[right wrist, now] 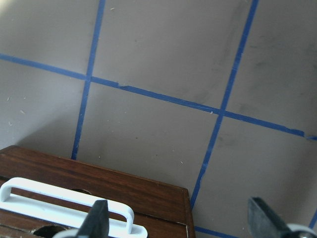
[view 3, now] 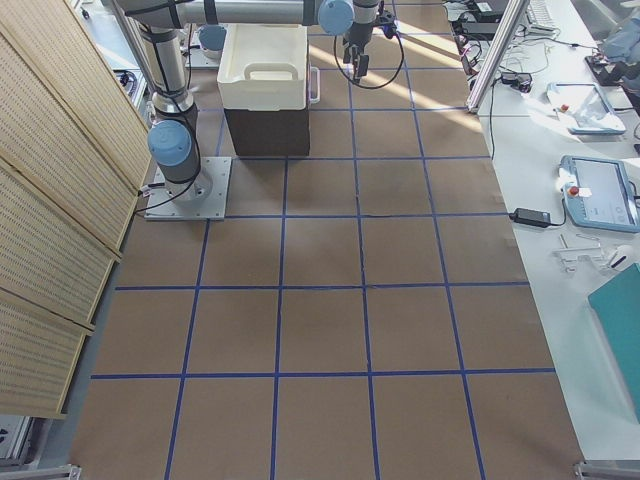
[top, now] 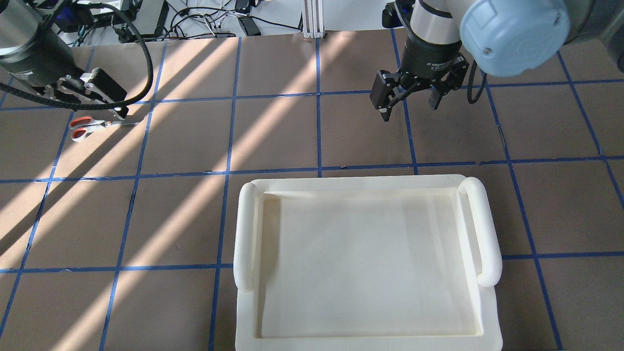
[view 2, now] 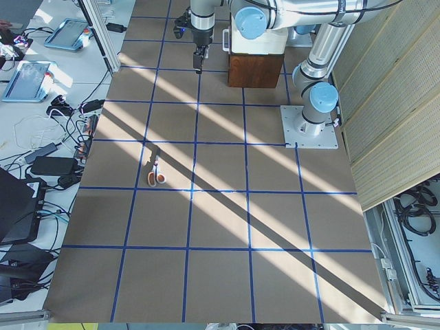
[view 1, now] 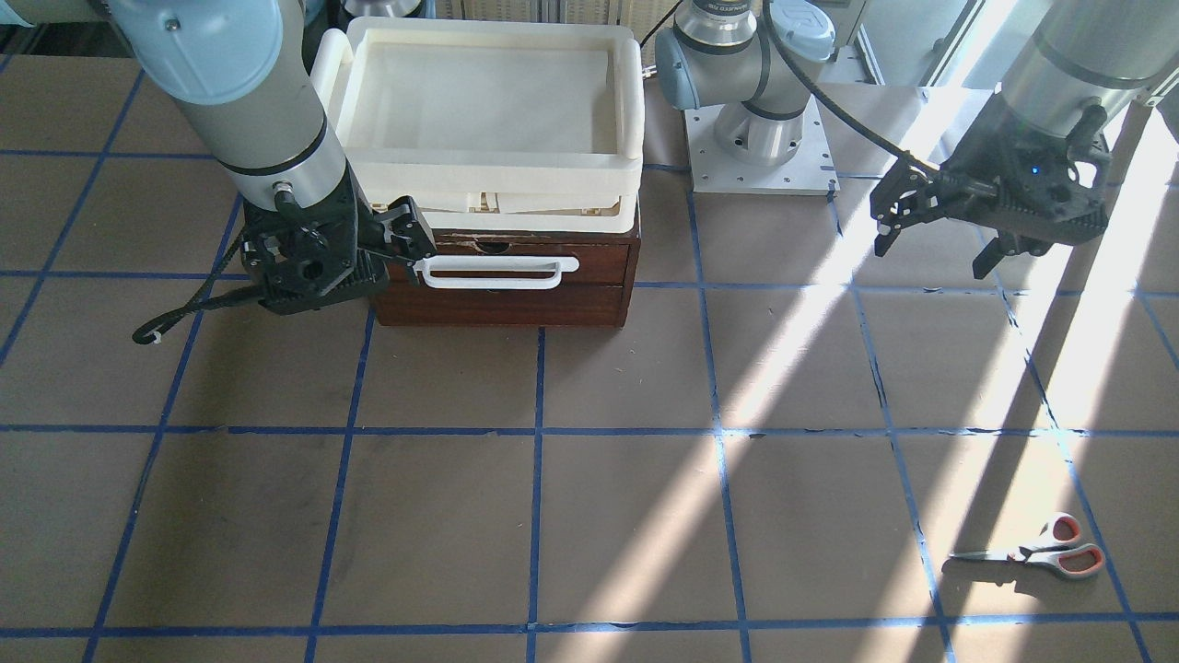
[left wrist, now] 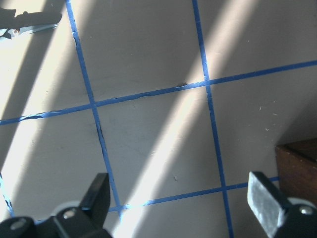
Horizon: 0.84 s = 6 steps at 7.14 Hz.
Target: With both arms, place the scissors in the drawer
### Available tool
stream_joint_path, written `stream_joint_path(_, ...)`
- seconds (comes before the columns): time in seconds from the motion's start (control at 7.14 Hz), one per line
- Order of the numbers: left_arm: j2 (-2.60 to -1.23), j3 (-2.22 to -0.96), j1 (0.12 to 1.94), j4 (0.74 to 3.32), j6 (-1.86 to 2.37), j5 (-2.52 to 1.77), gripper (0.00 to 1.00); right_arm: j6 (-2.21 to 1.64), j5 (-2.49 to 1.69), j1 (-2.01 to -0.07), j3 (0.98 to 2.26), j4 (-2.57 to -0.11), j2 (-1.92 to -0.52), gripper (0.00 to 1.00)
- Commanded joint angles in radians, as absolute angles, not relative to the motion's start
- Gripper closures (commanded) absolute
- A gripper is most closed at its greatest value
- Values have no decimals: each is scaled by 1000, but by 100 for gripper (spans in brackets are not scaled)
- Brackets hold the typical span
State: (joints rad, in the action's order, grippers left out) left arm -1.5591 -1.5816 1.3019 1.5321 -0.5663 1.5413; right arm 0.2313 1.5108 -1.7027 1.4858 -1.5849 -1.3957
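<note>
**Fig.** Two-arm bench, one moment. The scissors are lying flat and closed on the table, on the robot's L side toward the operators' edge and well apart from the drawer. Their long axis is running approx. across the table, L to R, nearly parallel to the blue tape line beside them. The blades are pointing toward the robot's R, i.e. the table's middle, and the orange-red-lined loops are facing the robot's L. Sun stripes are crossing that area. The L gripper is hanging raised over the L half, jaws apart w/ nothing between them. In the front view it is sitting well short of the scissors, on the robot's side of them. Its wrist cam is catching only the blades and pivot screw in the top-L corner. The R gripper is hanging raised, clear of the end of the white bar handle on the robot's R. Its jaws are also apart, w/ one finger overlapping the handle in the R wrist view; there is no contact. The drawer front is appearing flush w/ its dark wooden cabinet, and a cream tray is resting on top.
</note>
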Motion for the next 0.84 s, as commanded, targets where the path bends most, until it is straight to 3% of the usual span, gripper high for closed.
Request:
stream_joint_path(0.0,-1620,-1582,1218,1485,-899,1545,0,601,1471,-1733,1479,-1592,-1339,0)
stream_joint_path(0.56,-1771,-1580,1131,1281,-1485,1608,0,982,1414,-1744,1297,-1387,-1182,0)
stream_joint_path(0.7,-1817,-1580,1120,1208,-1594,1609,0,1062,1413,-1767,1304,-1340,-1168,0)
